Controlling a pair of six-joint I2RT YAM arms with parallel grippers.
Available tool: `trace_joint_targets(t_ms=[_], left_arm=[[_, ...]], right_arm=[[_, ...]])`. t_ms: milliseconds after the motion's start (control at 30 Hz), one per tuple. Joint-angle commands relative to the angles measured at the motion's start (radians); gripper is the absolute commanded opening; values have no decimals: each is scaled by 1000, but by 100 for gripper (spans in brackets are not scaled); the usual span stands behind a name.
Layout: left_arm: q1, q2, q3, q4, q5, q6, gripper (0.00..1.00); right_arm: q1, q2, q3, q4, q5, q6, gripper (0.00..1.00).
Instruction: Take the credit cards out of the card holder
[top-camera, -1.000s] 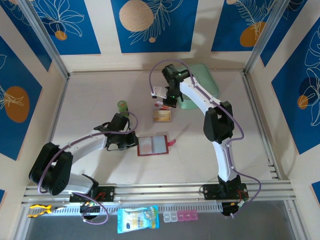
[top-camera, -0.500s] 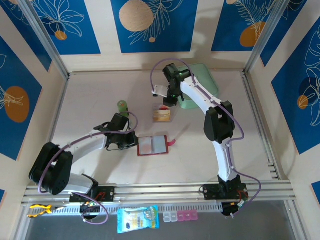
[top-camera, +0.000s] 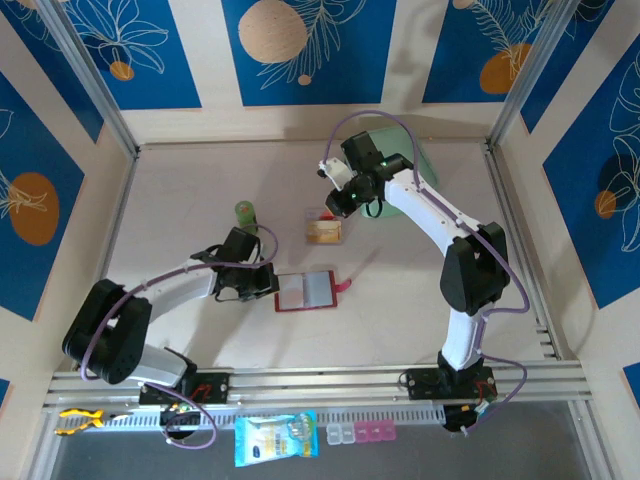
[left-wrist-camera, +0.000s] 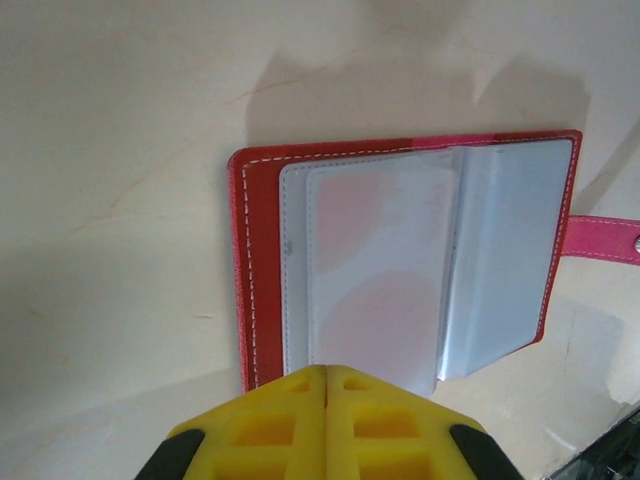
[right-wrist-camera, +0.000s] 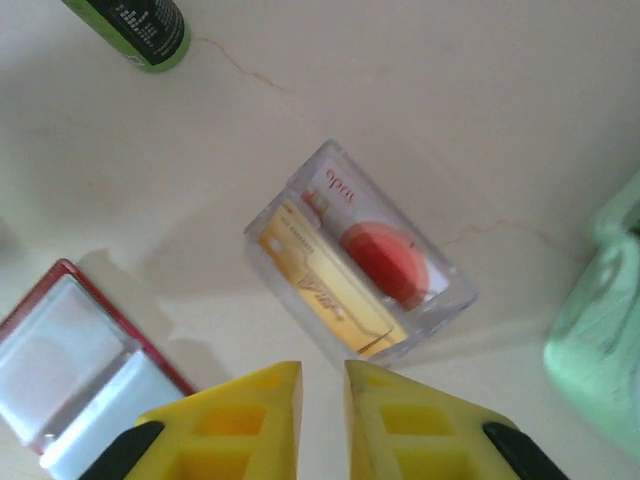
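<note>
My right gripper (right-wrist-camera: 322, 375) has lifted, slightly parted and empty, off the credit cards (right-wrist-camera: 340, 270) beyond the card holder (left-wrist-camera: 262, 270); the left gripper (left-wrist-camera: 326, 375), closed, seems to pin it flat.

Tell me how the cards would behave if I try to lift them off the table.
Probably stiff but thin: the cards lie in a clear case on the table, so an edge may be hard to catch. They look glossy, and a push may slide the whole case. Being so thin, likely very light.

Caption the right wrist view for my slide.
Right end effector, jaws slightly apart, above two credit cards in a clear case near the open card holder.
</note>
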Motion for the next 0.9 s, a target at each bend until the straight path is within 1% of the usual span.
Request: trace_joint_targets(t_ms=[0,100,233,333,400,467,567,700,800,867], left_arm=[[7,19,-26,17,27,6,5],[6,36,-34,36,38,1,4],[6,52,-39,54,40,-3,4],[6,58,-34,42,31,4,3],[7,61,-33,35,23,9,3],[6,65,-30,33,20,12,3],[6,72,-28,31,14,14,3],[6,74,-29,29,2,15,2],[7,64,-31,22,-9,21,2],[7,67,-28,16,-11,26,2]], right_arm=[[25,-54,-87,90,-63,265,17],[44,-91,-173,139,-110,385,11],[72,-105,-241,154,-141,500,7],[81,-83,-243,117,-175,560,4],[92,-76,-259,123,-205,578,3],[108,-72,-276,129,-208,605,1],[129,-63,-311,153,-244,670,0],[149,-74,-408,271,-327,783,3],[175,-77,-452,314,-325,822,4],[192,-72,-461,316,-309,836,3]])
